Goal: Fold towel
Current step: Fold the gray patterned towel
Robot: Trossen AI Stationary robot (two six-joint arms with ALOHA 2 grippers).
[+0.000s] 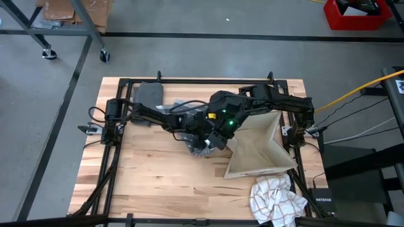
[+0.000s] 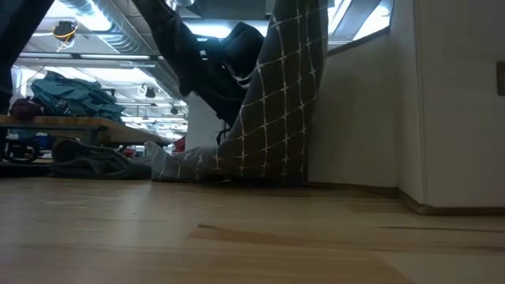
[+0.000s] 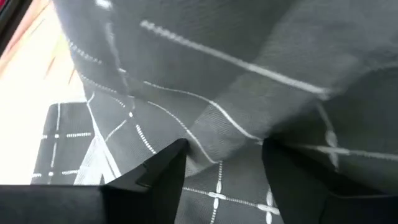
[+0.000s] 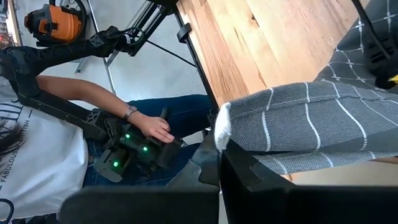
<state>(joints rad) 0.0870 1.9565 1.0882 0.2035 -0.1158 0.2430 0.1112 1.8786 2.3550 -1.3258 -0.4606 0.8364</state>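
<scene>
Lifting grey towel (image 4: 298, 118), R end effector (image 4: 219, 163).

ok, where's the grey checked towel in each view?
High: grey checked towel mid-table, mostly hidden under the arms.
Low: centre, part of it raised off the table.
Left wrist: fills the picture.
Right wrist: right side, a folded edge.
Shared landmark: wooden table.

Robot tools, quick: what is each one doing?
Left tool: open, over the grey white-checked cloth towel.
Right tool: shut on the towel's edge.
</scene>
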